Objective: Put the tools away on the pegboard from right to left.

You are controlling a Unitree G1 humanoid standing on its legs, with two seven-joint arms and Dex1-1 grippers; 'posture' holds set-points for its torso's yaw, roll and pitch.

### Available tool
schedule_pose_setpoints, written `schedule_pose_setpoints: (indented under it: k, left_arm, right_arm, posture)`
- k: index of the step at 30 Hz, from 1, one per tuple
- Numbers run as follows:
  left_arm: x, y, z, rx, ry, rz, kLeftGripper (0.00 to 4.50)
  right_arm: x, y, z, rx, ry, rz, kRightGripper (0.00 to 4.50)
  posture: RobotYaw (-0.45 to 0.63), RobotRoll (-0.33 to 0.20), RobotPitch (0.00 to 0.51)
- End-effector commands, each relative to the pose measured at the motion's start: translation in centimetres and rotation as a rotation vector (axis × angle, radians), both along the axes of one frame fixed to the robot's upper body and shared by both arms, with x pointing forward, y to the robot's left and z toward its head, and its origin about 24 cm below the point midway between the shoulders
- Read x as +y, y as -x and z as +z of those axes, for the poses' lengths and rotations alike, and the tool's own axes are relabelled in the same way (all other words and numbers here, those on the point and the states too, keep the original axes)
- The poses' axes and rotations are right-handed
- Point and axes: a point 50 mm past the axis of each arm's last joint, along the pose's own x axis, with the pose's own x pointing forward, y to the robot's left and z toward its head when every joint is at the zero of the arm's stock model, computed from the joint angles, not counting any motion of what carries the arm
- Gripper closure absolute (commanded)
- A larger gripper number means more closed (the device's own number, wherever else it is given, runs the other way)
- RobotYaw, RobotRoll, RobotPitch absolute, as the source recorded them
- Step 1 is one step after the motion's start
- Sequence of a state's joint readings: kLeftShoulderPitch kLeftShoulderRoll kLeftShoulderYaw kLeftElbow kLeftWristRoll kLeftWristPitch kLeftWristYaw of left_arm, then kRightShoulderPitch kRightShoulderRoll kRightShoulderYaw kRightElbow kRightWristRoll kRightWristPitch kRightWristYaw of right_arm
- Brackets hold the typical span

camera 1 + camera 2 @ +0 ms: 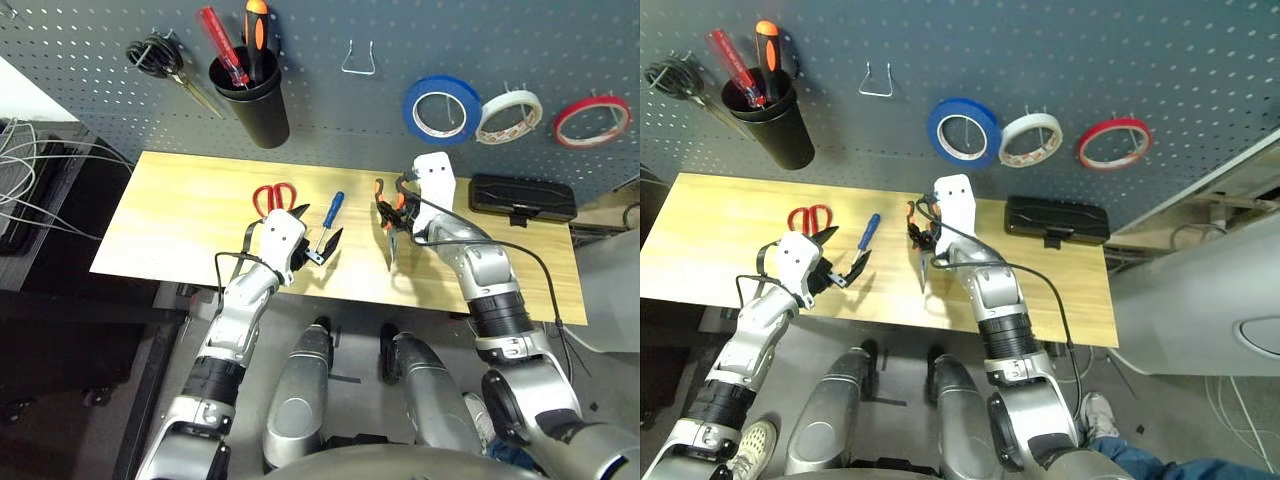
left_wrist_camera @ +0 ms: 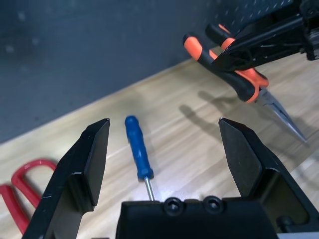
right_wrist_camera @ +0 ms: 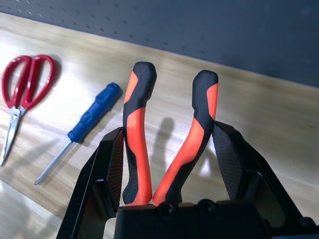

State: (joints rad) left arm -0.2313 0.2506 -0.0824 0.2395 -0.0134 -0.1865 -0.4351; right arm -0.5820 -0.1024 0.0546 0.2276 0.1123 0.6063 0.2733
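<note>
The wide blue tape roll (image 1: 441,109) hangs on the dark grey pegboard (image 1: 330,60), left of two other rolls. The orange-and-black-handled pliers (image 1: 391,215) are off the table (clamped by their handles in the right gripper (image 3: 169,154)), nose pointing down. The small blue-handled screwdriver (image 1: 330,215) lies flat at mid-table, the red-handled scissors (image 1: 273,196) lying just to its left.

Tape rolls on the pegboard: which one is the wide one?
The blue tape roll, leftmost of the three on the pegboard. Its band is clearly broader than the white tape roll and the thin red tape roll.
</note>
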Motion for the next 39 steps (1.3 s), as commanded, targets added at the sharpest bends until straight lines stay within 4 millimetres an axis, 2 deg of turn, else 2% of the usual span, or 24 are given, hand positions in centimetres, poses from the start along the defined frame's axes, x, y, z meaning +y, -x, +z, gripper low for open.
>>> schedule_pose_setpoints:
  k: [1, 9, 20, 31, 39]
  left_arm:
    - [0.1, 0.3, -0.5, 0.011, 0.015, -0.003, 0.0]
    - [0.4, -0.1, 0.1, -0.019, 0.018, 0.002, 0.0]
    - [0.2, -0.2, 0.3, -0.032, 0.023, -0.006, 0.0]
    - [0.1, -0.2, 0.4, -0.037, 0.022, -0.014, 0.0]
    - [0.0, -0.3, 0.7, -0.047, 0.025, -0.015, 0.0]
  right_arm:
    - [0.5, -0.2, 0.4, -0.046, 0.004, 0.06, 1.44]
    - [0.7, -1.1, 2.2, -0.197, 0.033, 0.101, 1.44]
    - [0.0, -2.1, 3.2, -0.281, 0.018, 0.05, 1.44]
    - [1.4, -1.6, 5.4, -0.397, -0.019, 0.144, 1.44]
    - [2.2, -1.1, 7.7, -0.527, -0.033, 0.2, 1.44]
  posture:
    - [0.15, 0.0, 0.24]
    - [0.15, 0.0, 0.229]
    - [0.15, 0.0, 0.226]
    - [0.15, 0.0, 0.222]
    - [0.14, 0.0, 0.221]
